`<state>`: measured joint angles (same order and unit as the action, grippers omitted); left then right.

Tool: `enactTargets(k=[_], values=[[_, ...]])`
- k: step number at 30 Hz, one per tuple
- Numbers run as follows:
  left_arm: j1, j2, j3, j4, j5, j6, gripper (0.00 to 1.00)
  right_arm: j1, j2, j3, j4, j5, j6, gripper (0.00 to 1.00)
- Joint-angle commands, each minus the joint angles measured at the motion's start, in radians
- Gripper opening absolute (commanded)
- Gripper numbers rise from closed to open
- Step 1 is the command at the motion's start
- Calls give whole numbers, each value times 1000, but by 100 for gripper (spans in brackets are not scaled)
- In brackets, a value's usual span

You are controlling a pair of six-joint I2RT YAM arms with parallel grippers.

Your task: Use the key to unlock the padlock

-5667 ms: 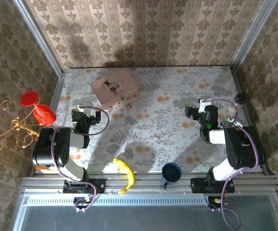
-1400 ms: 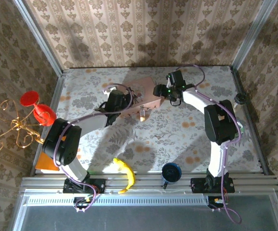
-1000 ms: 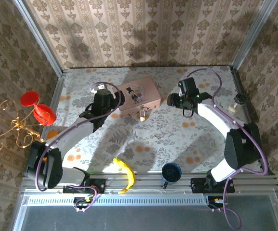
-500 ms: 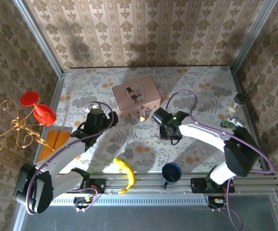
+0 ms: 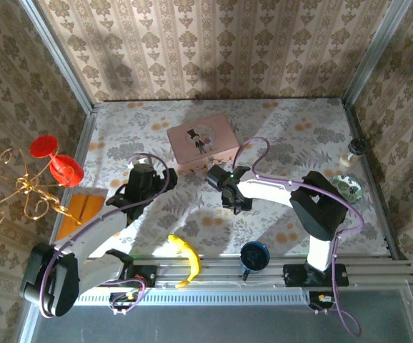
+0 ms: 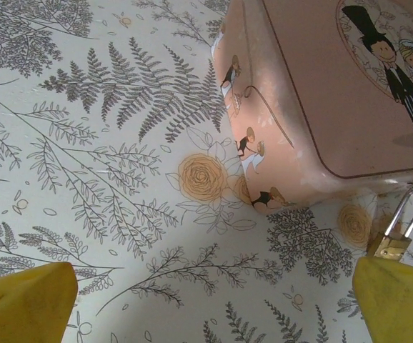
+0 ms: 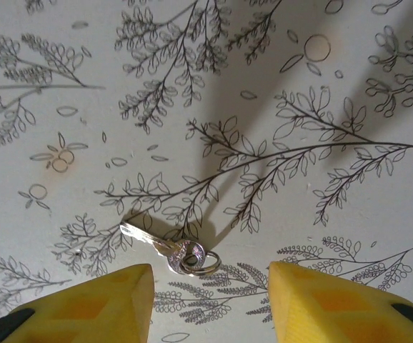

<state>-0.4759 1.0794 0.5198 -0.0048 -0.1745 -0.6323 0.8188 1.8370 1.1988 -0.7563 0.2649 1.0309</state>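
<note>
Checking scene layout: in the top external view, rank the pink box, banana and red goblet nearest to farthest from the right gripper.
1. Pink box, mid-table, just beyond the right gripper.
2. Banana, at the near edge, toward the left.
3. Red goblet, far left, beyond the table's rail.

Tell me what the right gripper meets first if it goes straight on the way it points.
Probably the key, lying flat on the floral tablecloth just ahead of the right gripper, roughly in line with its open jaws. Depth is hard to judge, but nothing else stands between.
</note>
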Motion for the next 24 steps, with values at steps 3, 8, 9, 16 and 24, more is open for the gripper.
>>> enactTargets(k=[3, 8, 9, 16, 24], values=[[8, -10, -10, 14, 8, -2, 100, 1, 40, 45, -13, 82, 51, 47], [8, 14, -10, 25, 20, -7, 100, -5, 53, 44, -30, 107, 60, 46], [8, 19, -10, 27, 22, -8, 100, -6, 52, 39, -29, 107, 60, 46], [8, 38, -12, 28, 27, -9, 100, -13, 53, 15, -18, 94, 65, 41], [8, 42, -10, 26, 20, -3, 100, -13, 53, -16, -5, 74, 69, 38]])
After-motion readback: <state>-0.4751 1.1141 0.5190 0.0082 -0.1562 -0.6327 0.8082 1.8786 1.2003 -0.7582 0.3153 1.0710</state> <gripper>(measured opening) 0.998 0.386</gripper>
